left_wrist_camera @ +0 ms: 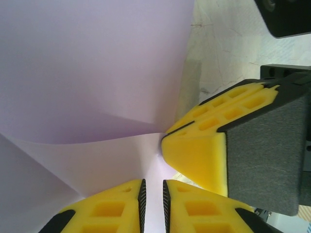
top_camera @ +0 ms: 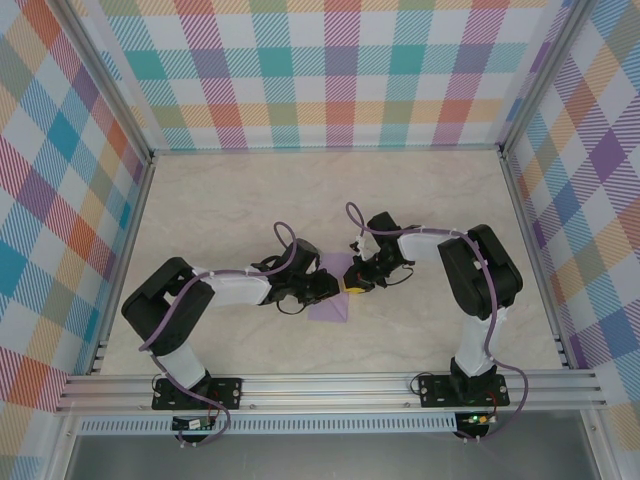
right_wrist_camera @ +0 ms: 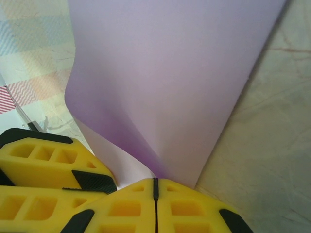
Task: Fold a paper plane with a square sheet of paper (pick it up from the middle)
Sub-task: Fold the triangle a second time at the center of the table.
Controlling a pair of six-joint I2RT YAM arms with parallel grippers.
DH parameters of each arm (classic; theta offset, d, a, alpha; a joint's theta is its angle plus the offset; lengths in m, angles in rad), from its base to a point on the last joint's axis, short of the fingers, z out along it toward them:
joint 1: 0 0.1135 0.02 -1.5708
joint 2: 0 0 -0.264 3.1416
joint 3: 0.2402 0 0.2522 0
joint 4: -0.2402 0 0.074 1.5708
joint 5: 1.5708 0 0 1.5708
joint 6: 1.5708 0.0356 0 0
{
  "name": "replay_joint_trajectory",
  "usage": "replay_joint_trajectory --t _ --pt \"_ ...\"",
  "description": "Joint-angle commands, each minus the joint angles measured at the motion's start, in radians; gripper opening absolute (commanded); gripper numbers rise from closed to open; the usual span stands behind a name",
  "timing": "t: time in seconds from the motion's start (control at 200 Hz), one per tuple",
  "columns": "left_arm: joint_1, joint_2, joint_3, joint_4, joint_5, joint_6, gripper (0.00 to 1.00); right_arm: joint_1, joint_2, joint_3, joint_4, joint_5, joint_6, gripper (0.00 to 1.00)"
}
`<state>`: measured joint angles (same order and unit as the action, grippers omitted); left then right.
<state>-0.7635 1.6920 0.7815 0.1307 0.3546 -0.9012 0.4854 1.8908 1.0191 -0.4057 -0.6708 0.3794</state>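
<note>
The square sheet of paper (top_camera: 330, 306), lilac-purple, lies at the middle of the table between both arms, partly lifted and curved. My right gripper (right_wrist_camera: 155, 180) is shut on it. The sheet (right_wrist_camera: 170, 73) rises from the jaw tips in a curl with its paler underside showing. My left gripper (left_wrist_camera: 153, 183) sits low over the paper (left_wrist_camera: 97, 73), its jaws a narrow gap apart with pale paper visible through the gap. The right gripper's yellow fingers (left_wrist_camera: 199, 150) press in right beside the left one's tips. From above, the left gripper (top_camera: 328, 290) and right gripper (top_camera: 355, 282) nearly touch.
The pale marbled table (top_camera: 250, 200) is enclosed by checked walls (top_camera: 330, 70) at the back and both sides. An aluminium rail (top_camera: 330, 390) carrying both arm bases runs along the near edge. Purple cables loop over both arms.
</note>
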Motion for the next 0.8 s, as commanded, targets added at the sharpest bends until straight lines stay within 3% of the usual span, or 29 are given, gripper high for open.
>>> replay_joint_trajectory --t 0.0,0.795 --pt "-0.005 0.015 -0.007 -0.026 -0.009 -0.002 0.19 0.005 0.022 0.027 -0.013 -0.023 -0.024 0.07" --pt "-0.006 0.036 -0.007 -0.022 -0.005 -0.007 0.19 0.007 0.042 0.04 -0.021 -0.001 -0.027 0.07"
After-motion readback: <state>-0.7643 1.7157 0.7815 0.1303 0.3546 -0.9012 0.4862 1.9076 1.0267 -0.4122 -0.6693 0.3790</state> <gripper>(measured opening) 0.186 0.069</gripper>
